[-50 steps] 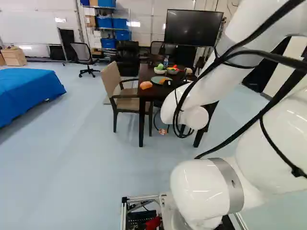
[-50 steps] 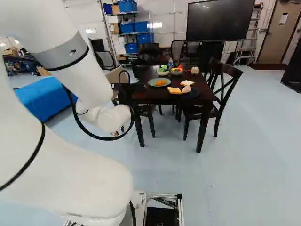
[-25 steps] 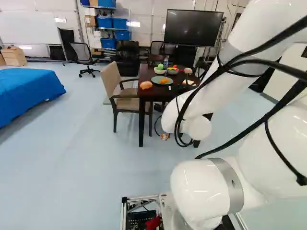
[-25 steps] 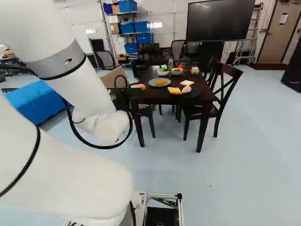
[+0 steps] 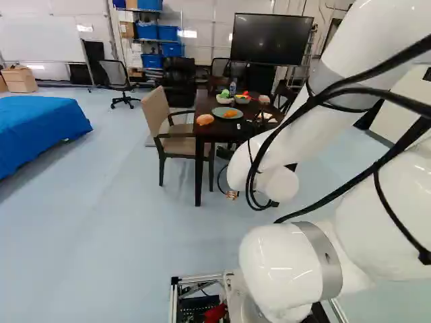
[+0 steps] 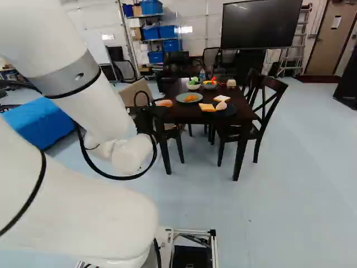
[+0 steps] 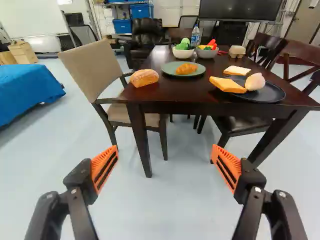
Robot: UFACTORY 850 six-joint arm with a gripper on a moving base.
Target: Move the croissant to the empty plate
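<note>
The gripper (image 5: 232,195) shows only as dark parts and an orange bit past the white wrist in the left base view. In the wrist view the gripper (image 7: 164,150) stands wide open, nothing between its fingers, short of the table's near edge and higher than its top. Ahead, the golden croissant (image 7: 186,68) lies on a green plate (image 7: 170,71). A dark plate (image 7: 276,95) to the right on the same table bears a pale rounded piece (image 7: 255,81) and an orange-edged bread slice (image 7: 227,84) that overlaps its rim.
The dark table (image 7: 175,94) also holds a loaf (image 7: 144,78) at its near left corner, a pale slice (image 7: 237,70), two food bowls (image 7: 183,53) and a bottle (image 7: 195,36). A beige chair (image 7: 92,67) stands left, dark chairs (image 6: 268,111) right.
The arm's far part has drawn slightly right in the left base view. In the right base view it has shifted left and down. The base stayed put.
</note>
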